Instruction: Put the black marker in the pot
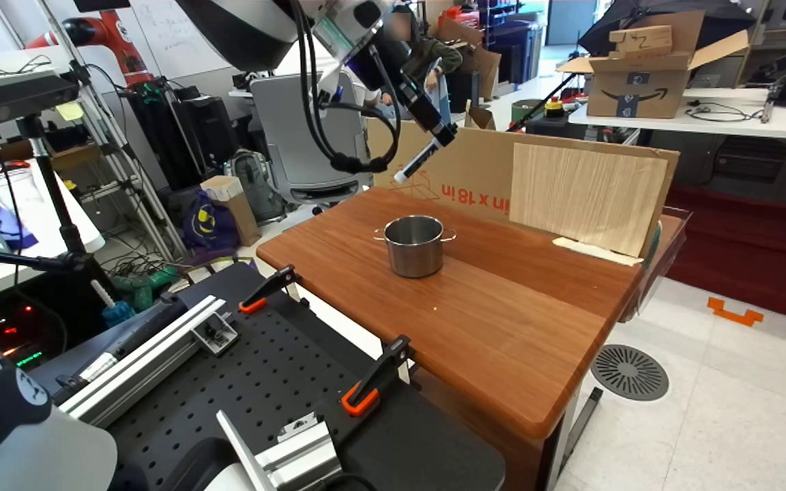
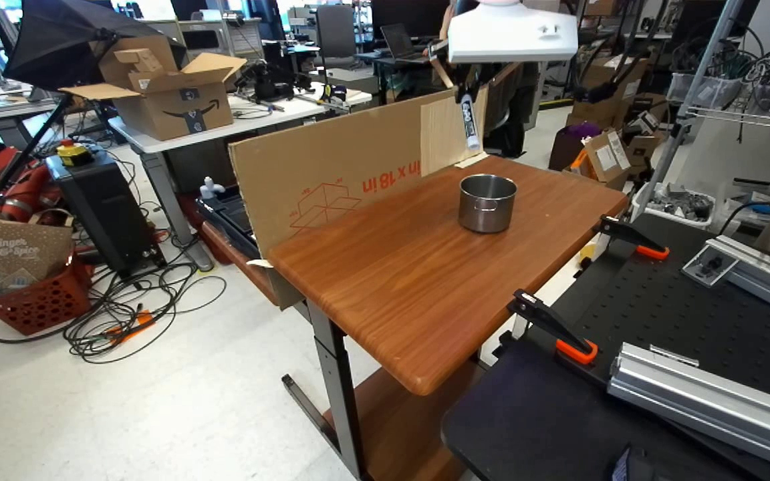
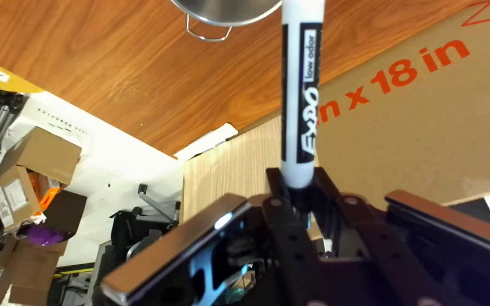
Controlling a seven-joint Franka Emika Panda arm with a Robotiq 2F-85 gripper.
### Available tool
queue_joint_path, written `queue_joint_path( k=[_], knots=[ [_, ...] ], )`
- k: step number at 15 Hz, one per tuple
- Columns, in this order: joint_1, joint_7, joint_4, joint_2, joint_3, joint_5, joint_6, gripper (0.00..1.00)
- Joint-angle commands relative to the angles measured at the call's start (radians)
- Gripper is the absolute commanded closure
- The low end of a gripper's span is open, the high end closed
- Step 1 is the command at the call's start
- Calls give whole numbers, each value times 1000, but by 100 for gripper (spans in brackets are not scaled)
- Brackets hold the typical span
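The black marker (image 1: 421,159) is an Expo pen with a black-and-white label, white ends and a dark cap. My gripper (image 1: 445,132) is shut on its cap end and holds it in the air, tilted, with the white end pointing down. It also shows in an exterior view (image 2: 470,121) and in the wrist view (image 3: 301,93). The small steel pot (image 1: 415,258) stands upright on the wooden table, below the marker and apart from it. In the wrist view the pot (image 3: 230,12) is cut off by the top edge. The gripper fingertips (image 3: 298,180) are around the marker's dark end.
The brown wooden table (image 1: 502,314) has a cardboard wall (image 2: 331,174) along its far edge, with a pale wood panel (image 1: 587,194) on it. Black and orange clamps (image 1: 379,375) hold the black perforated base table (image 1: 284,368) at the near side.
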Motion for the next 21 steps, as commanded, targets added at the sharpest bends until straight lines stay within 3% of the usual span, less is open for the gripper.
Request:
queue_joint_path(
  k=[1, 6, 21],
  knots=[
    [35, 223, -45, 5, 8, -171, -39, 95],
    [60, 337, -87, 44, 25, -230, -70, 95],
    [27, 346, -74, 23, -25, -227, -41, 95]
  ],
)
